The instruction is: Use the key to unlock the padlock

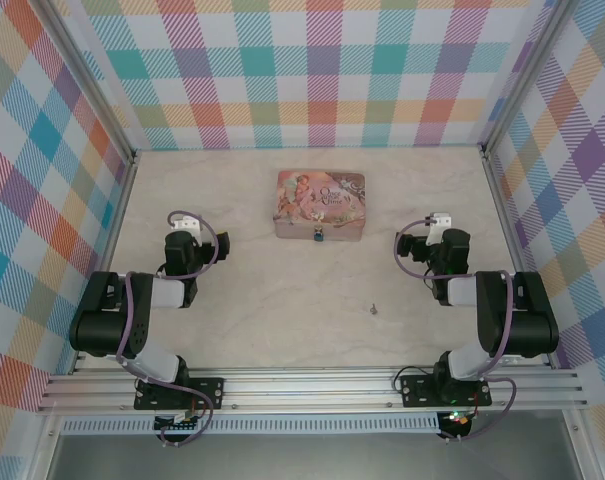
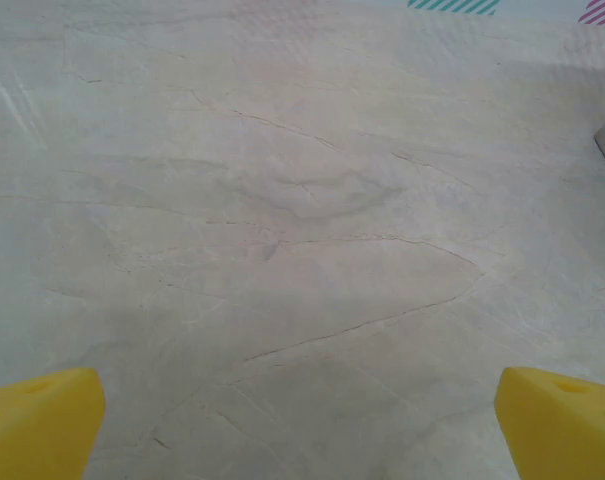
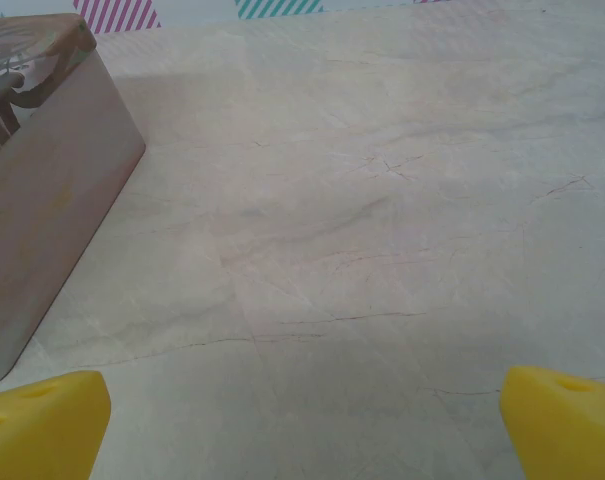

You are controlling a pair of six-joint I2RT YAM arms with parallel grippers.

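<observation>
I am counting one pink tin [image 1: 321,204], sitting far and centre on the one pale table [image 1: 252,330]. One blue padlock [image 1: 319,236] is showing at the tin's near edge, and one tiny key [image 1: 375,309] is lying nearer, to the right. Two arms are standing by, a left arm [image 1: 112,320] and a right arm [image 1: 512,320], carrying two grippers, the left gripper [image 2: 302,420] and the right gripper [image 3: 302,425]. Each is showing two yellow fingertips [image 2: 37,415], making four. Three checked walls [image 1: 322,70] are enclosing it.
</observation>
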